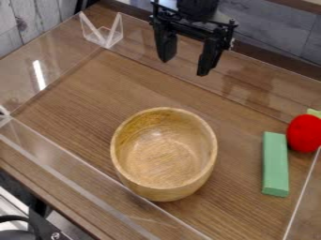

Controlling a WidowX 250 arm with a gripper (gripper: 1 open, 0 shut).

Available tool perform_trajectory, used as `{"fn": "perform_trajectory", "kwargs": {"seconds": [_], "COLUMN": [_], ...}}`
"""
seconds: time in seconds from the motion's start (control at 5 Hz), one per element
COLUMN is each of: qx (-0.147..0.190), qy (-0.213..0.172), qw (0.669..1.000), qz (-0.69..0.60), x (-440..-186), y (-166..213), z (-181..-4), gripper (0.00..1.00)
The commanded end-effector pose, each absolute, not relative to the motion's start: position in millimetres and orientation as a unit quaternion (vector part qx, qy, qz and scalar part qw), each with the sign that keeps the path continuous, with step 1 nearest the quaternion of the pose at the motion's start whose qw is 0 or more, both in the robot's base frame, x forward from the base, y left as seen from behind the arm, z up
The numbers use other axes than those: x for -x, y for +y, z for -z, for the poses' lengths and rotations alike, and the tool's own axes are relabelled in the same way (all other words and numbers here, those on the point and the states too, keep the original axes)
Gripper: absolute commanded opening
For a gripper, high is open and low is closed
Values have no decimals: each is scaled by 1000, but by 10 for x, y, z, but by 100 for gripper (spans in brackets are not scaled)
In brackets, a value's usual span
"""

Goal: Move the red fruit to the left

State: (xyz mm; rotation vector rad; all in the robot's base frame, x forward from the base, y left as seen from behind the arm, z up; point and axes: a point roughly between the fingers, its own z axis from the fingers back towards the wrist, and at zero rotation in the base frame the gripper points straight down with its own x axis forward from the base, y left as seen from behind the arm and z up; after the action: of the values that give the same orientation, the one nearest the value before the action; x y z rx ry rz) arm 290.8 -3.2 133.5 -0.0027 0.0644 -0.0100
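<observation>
The red fruit (305, 132) is a small rounded bright red toy lying on the wooden table at the far right edge of the camera view, just right of a flat green block. My gripper (186, 54) hangs at the top centre, pointing down, its two black fingers spread open with nothing between them. It is well up and to the left of the fruit, beyond the wooden bowl.
A round wooden bowl (164, 153), empty, stands in the middle of the table. A flat green rectangular block (276, 163) lies to its right. Clear acrylic walls (56, 159) ring the workspace, and a small clear stand (103, 31) sits at the back left.
</observation>
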Motion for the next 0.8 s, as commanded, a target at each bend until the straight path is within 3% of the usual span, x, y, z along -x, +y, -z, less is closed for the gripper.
{"fn": "perform_trajectory", "kwargs": {"seconds": [0.0,0.2,0.6], "qx": [5,11,15], "qy": [45,41,33], "qw": [999,993,978], "qz": [26,106,205], "x": [-2992,-3182,-3602], "y": [-155,-525,-1412], "z": [-1238,-1239,-1030], "gripper": [100,100,100]}}
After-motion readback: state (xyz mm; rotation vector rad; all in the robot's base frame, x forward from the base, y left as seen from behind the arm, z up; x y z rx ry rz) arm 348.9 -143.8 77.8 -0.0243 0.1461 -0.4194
